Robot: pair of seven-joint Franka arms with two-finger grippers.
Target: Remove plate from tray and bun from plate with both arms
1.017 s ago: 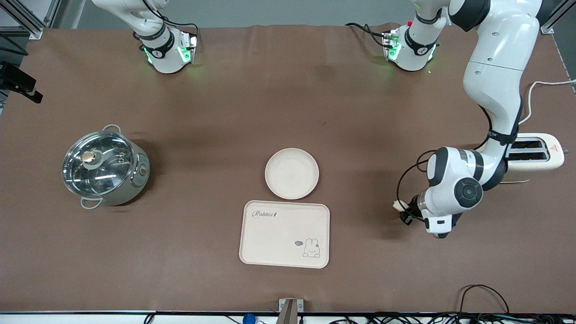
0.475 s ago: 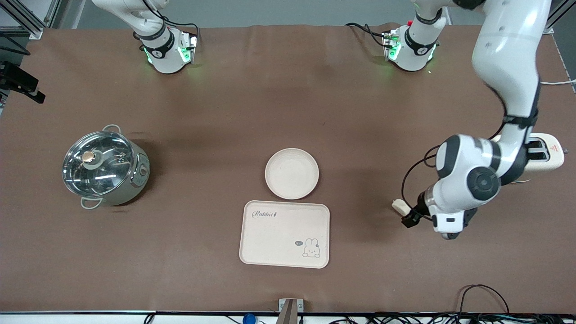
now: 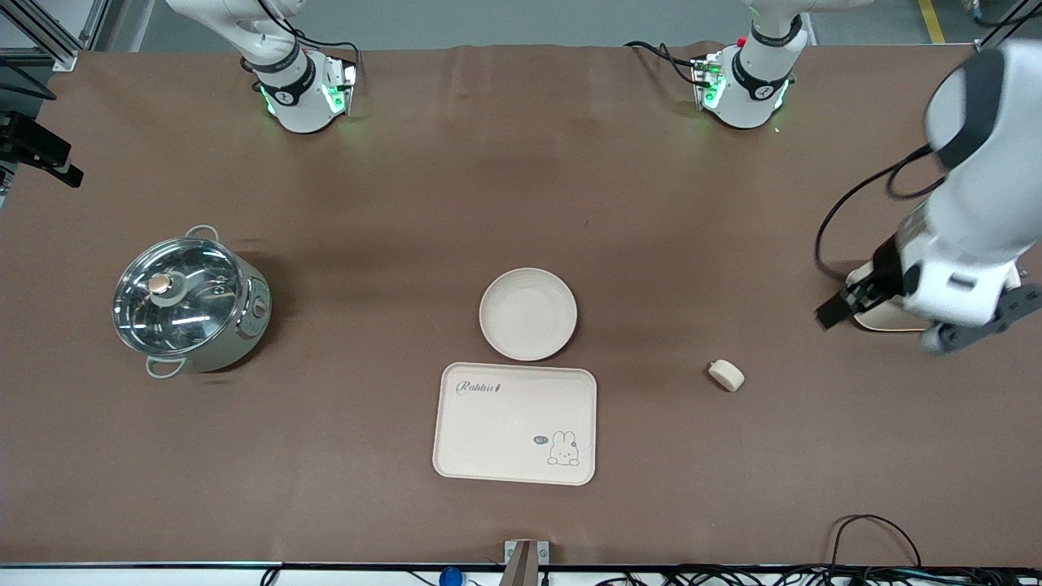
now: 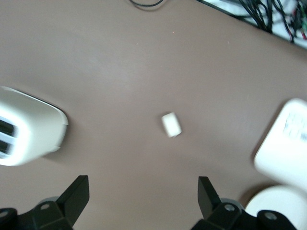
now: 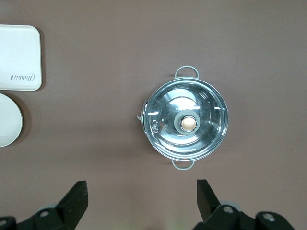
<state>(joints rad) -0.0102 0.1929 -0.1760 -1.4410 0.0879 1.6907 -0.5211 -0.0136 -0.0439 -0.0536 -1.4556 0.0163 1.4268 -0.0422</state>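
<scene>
In the front view the plate (image 3: 527, 314) sits on the desk (image 3: 521, 203) just beside the tray (image 3: 514, 423), and the bun (image 3: 726, 374) lies alone toward the left arm's end, so both removals look done. The left wrist view shows the left gripper (image 4: 143, 196) spread wide, high over the bun (image 4: 171, 124), with what seems a toaster (image 4: 29, 127) nearby. The right wrist view shows the waiting right gripper (image 5: 142, 199) apart above a lidded pot (image 5: 186, 122).

Cream tray (image 3: 514, 423), bunny drawing, brown table (image 3: 407, 203)
</scene>
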